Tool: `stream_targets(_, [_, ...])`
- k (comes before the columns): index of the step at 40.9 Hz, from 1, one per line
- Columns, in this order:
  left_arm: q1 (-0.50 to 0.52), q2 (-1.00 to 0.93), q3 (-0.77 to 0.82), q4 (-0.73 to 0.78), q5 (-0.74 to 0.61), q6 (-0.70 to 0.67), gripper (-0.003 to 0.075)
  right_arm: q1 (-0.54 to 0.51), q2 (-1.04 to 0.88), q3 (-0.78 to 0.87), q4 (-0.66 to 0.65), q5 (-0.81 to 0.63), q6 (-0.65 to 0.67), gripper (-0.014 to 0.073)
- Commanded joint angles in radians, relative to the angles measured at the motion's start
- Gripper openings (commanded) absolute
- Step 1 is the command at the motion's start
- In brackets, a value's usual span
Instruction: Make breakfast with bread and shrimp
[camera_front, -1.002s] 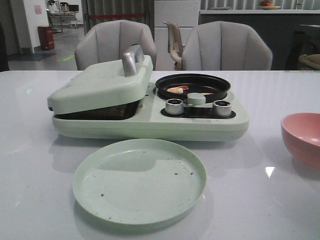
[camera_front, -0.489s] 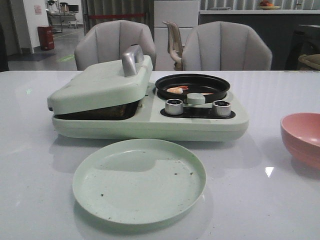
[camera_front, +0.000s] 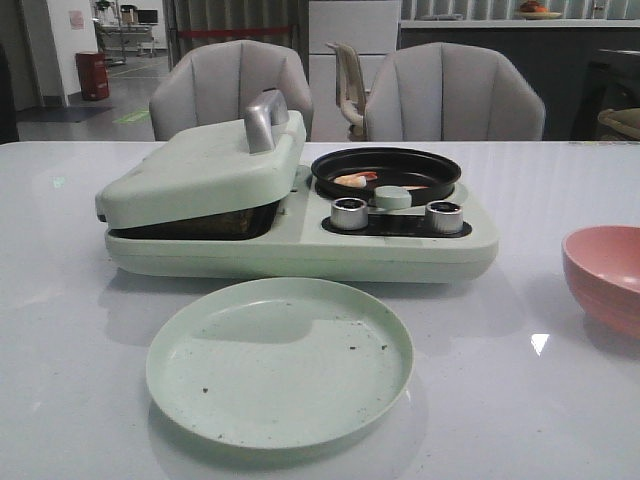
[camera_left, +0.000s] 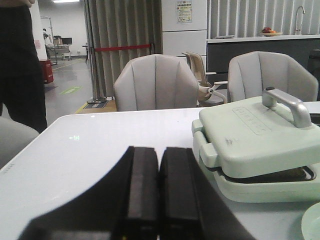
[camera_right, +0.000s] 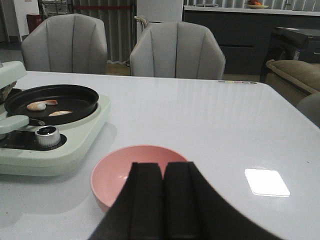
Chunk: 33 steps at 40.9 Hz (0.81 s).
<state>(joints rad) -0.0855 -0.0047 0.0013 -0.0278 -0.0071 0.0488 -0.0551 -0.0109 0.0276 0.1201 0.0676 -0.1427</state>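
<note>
Two shrimp (camera_right: 36, 105) (camera_right: 62, 113) lie in the black round pan (camera_front: 386, 171) on the right half of the pale green breakfast maker (camera_front: 300, 240); both shrimp (camera_front: 351, 180) show in the front view. The grill lid (camera_front: 200, 170) with its silver handle (camera_left: 290, 102) rests almost down over the left half, and the bread is hidden. My left gripper (camera_left: 159, 160) is shut and empty, to the left of the maker. My right gripper (camera_right: 163, 172) is shut and empty, near the pink bowl (camera_right: 135, 172). Neither gripper appears in the front view.
An empty pale green plate (camera_front: 279, 360) with dark crumbs lies in front of the maker. The pink bowl (camera_front: 605, 275) stands at the right edge. Two silver knobs (camera_front: 349, 213) (camera_front: 444, 216) face forward. Grey chairs (camera_front: 230, 90) stand behind the table.
</note>
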Motion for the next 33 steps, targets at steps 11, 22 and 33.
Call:
stream_targets(11, [-0.007,-0.021,0.007,-0.005,-0.087,-0.01,0.0101,-0.004,-0.022,-0.016,-0.12,-0.186,0.136,0.0045])
stream_targets(22, [-0.007,-0.021,0.007,-0.005,-0.087,-0.01,0.0101,-0.004,-0.021,-0.016,-0.12,-0.183,0.136,0.0045])
stream_targets(33, [-0.007,-0.021,0.007,-0.005,-0.087,-0.01,0.0101,-0.004,-0.021,-0.016,-0.12,-0.183,0.136,0.0045])
